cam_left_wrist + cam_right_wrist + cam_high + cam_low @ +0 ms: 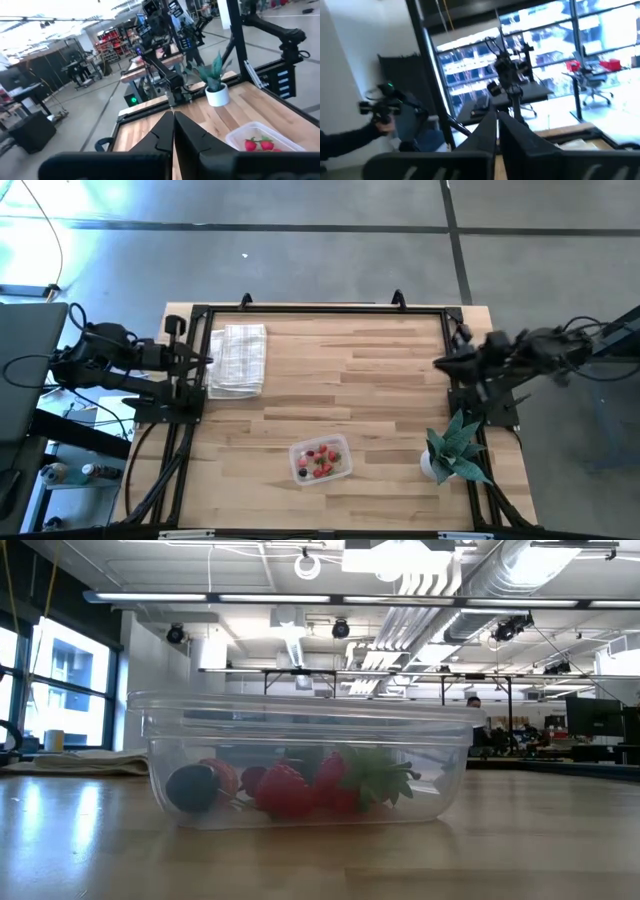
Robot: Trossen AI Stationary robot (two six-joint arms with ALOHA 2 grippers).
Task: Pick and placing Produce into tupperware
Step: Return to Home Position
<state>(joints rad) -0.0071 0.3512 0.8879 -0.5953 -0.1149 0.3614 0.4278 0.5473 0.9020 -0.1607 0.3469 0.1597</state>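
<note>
Closest sits the clear container (300,710), on the table (380,420) near its front edge, with the berries (290,790) inside: red ones and one dark. My left gripper (205,361) hangs at the table's left side beside the folded cloth (238,360), fingers pressed together, empty. My right gripper (440,363) hangs at the right side, likewise closed on nothing.

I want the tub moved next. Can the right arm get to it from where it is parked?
Probably yes. The right arm sits folded at the table's right edge, and the tub stands on open wood. Only the plant stands near that path, off to the side.
</note>
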